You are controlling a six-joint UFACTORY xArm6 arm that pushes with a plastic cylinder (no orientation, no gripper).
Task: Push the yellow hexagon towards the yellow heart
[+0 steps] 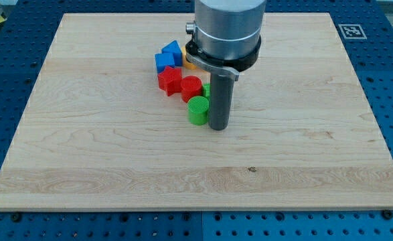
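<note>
my tip (pixel 219 127) touches the green cylinder (pixel 197 110); the end effector is a plain rod, so first find the hidden yellow blocks.

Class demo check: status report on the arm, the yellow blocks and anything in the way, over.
My tip down beside green cylinder, on its right. Only a yellow sliver shows behind the arm; hexagon or heart, cannot tell. Red blocks and blue blocks crowd that spot.

Pale wooden counter (pixel 116 154) on blue perforated base (pixel 390 100); fiducial marker (pixel 351 31) at top right; even, soft light.
</note>
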